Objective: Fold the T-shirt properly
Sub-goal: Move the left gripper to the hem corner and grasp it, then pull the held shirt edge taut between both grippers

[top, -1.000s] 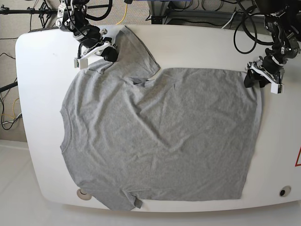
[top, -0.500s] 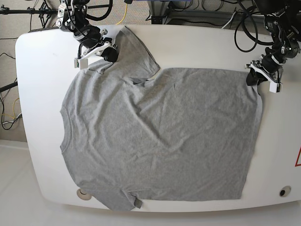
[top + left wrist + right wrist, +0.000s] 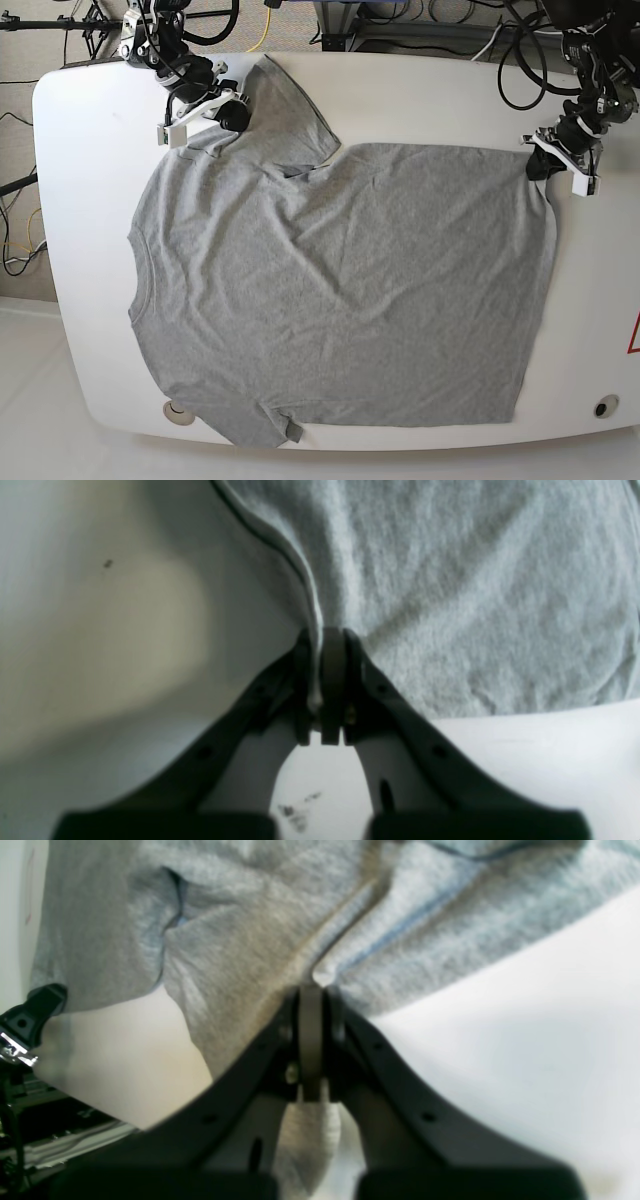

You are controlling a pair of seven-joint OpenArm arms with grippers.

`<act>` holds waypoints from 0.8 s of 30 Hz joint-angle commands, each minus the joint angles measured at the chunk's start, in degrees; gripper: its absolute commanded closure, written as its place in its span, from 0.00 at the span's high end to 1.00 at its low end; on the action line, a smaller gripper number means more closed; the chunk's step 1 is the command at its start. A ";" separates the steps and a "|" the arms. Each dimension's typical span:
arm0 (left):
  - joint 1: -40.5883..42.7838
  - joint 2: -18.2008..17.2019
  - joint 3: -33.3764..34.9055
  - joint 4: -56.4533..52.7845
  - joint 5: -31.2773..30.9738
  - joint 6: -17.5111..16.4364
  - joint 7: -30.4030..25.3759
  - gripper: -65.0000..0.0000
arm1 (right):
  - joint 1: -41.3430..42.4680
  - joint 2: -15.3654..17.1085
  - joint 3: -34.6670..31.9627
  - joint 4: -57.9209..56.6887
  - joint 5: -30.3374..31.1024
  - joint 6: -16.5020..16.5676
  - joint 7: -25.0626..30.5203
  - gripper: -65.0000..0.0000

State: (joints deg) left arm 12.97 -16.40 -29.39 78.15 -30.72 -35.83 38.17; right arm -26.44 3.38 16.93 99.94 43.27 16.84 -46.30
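Note:
The heather-grey T-shirt (image 3: 340,280) lies spread flat on the white table (image 3: 90,200), plain side up, with the collar to the left and the hem to the right. My left gripper (image 3: 545,170) sits at the far hem corner. In the left wrist view the left gripper (image 3: 322,647) is shut on the T-shirt's (image 3: 475,595) hem edge. My right gripper (image 3: 215,125) is at the far shoulder, beside the far sleeve. In the right wrist view the right gripper (image 3: 312,992) is shut on a raised pinch of the T-shirt (image 3: 240,940).
Cables and stands (image 3: 420,25) crowd the area behind the table's far edge. Round fittings sit in the near table corners (image 3: 178,408) (image 3: 601,407). A red mark (image 3: 634,335) shows at the right edge. The near sleeve (image 3: 265,425) lies at the table's front edge.
The left gripper has closed on the hem corner and shifted slightly. The right gripper and the shirt stay where they were.

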 commanded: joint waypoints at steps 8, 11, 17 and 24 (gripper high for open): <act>5.29 -0.42 -0.56 8.34 1.14 0.02 1.88 0.00 | -3.20 0.41 1.47 5.84 0.28 0.31 0.12 0.00; 6.54 -0.31 -0.92 9.98 1.28 -0.06 1.95 0.00 | -4.09 0.43 1.78 6.93 0.27 0.33 0.08 0.00; 10.31 0.10 -1.84 12.59 1.18 0.07 2.47 0.00 | -6.63 0.56 2.82 9.53 -0.10 0.33 0.35 0.00; 12.84 0.45 -2.90 13.76 1.43 0.03 2.58 0.00 | -8.72 0.71 3.72 10.93 -0.06 0.41 0.54 0.00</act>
State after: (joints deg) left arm 25.41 -15.27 -31.70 90.45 -29.19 -35.64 40.95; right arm -34.26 3.64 20.23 109.14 42.33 16.75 -46.54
